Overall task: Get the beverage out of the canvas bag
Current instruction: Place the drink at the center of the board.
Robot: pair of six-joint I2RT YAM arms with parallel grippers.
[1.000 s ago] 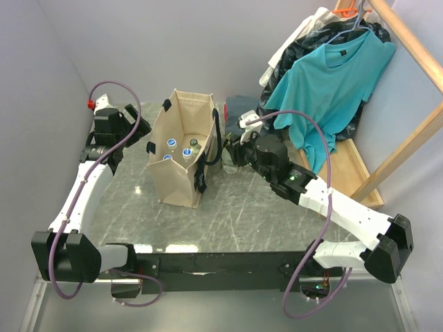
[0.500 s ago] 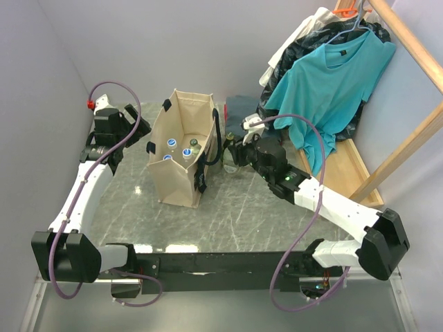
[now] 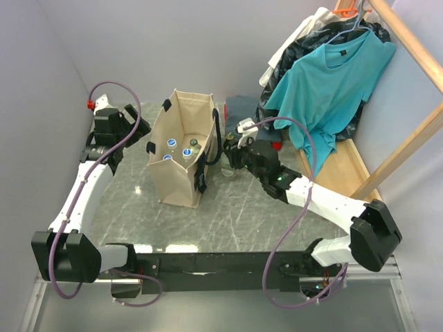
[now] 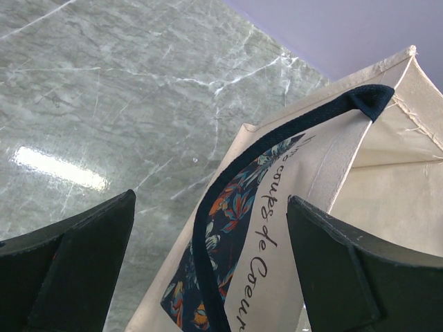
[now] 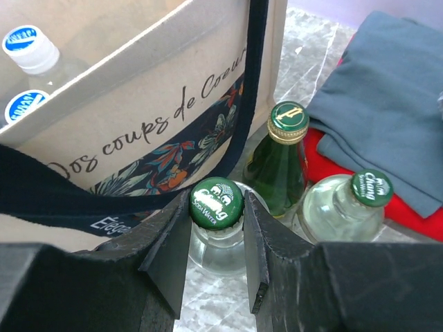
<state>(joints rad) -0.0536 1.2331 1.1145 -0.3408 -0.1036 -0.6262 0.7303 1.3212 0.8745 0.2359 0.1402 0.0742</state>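
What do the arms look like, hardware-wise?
Both have white link shells, black joint housings and black bases. A purple cable loops along each. The left arm carries a red fitting near its wrist; the right arm shows a green light. Jaws are black, blocky.

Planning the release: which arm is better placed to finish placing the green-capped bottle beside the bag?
Right. The right gripper is shut on the green-capped bottle outside the canvas bag, beside two other bottles. The left gripper is open, empty, on the bag's other side.
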